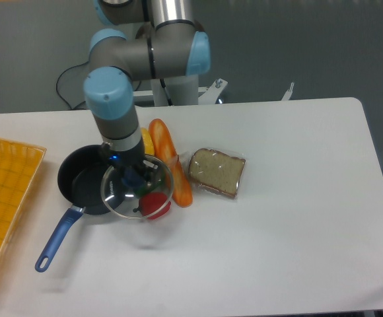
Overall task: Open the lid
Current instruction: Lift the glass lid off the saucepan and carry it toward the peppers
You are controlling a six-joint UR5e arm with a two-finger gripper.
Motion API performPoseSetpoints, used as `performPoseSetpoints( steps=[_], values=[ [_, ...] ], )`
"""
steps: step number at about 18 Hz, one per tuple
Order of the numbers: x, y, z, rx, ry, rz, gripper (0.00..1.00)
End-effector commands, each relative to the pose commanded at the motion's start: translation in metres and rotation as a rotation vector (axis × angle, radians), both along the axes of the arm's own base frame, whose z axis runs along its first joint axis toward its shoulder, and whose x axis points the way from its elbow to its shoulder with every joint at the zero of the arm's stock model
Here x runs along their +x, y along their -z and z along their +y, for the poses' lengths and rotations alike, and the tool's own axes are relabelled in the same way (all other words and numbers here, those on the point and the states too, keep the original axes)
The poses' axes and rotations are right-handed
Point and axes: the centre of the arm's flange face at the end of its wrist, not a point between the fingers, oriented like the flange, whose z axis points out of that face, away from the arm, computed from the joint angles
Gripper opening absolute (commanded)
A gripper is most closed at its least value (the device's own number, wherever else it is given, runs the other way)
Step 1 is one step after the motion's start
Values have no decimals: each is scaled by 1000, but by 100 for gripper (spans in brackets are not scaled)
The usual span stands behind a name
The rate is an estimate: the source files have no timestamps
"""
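The round glass lid [137, 191] with its thin metal rim hangs in the air above the red and green peppers, right of the dark saucepan [86, 187]. My gripper [133, 176] points straight down and is shut on the lid's blue centre knob. The saucepan stands uncovered on the table, its long blue handle [54, 240] pointing to the front left. Through the glass I see the red pepper [154, 205] and part of the green one.
A yellow pepper [146, 140], a long orange baguette [170, 164] and a wrapped slice of bread [216, 172] lie right of the pan. A yellow basket [3, 205] sits at the left table edge.
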Motion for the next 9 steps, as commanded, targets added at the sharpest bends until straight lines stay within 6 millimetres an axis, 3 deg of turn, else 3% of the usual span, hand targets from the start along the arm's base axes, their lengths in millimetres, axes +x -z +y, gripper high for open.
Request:
performPoseSetpoints(
  steps=[6, 9],
  values=[
    [-21, 0, -10, 8, 23, -16, 61],
    [-21, 1, -10, 9, 24, -20, 60]
  ],
)
